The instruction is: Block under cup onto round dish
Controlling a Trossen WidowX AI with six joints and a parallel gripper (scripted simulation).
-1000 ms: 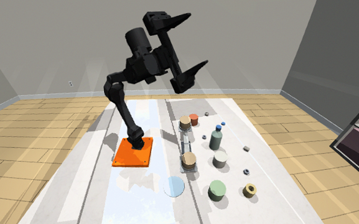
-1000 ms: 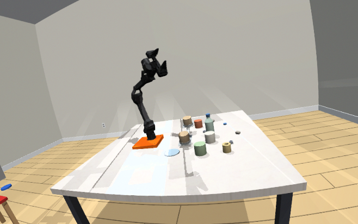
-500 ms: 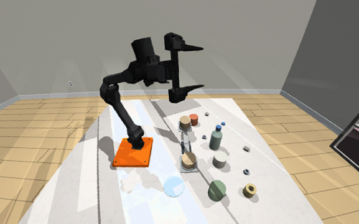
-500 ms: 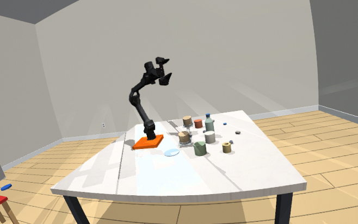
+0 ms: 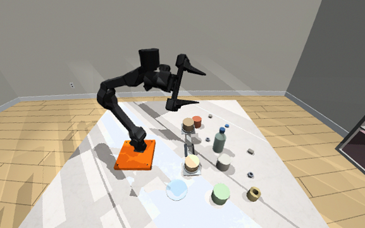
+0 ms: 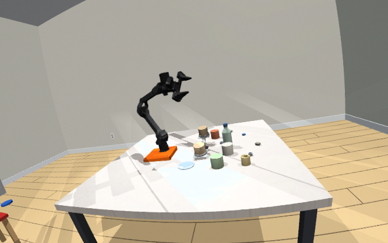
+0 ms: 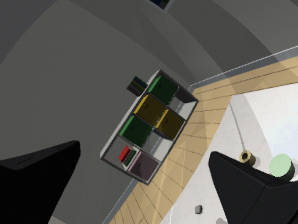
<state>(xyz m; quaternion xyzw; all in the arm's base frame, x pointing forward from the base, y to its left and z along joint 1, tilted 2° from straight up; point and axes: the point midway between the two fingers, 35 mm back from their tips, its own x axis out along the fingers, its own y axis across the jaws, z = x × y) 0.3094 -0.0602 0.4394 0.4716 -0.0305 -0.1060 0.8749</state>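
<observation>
Overhead, the open gripper [image 5: 202, 88] [image 6: 189, 85] [image 7: 145, 155] clears both cups

Arm [image 5: 118, 114] [image 6: 153, 122]: matt black throughout, slim angular links, bulkier faceted joints; stout black cylinder [image 5: 149, 59] [image 6: 164, 77] near the wrist; two black fingers [image 5: 193, 70] [image 6: 185, 78], wedge-shaped, tapering to narrow tips; base plate [image 5: 127, 163] [image 6: 150, 157] was bright orange, flat, four-sided, small dark screws near its corners
</observation>
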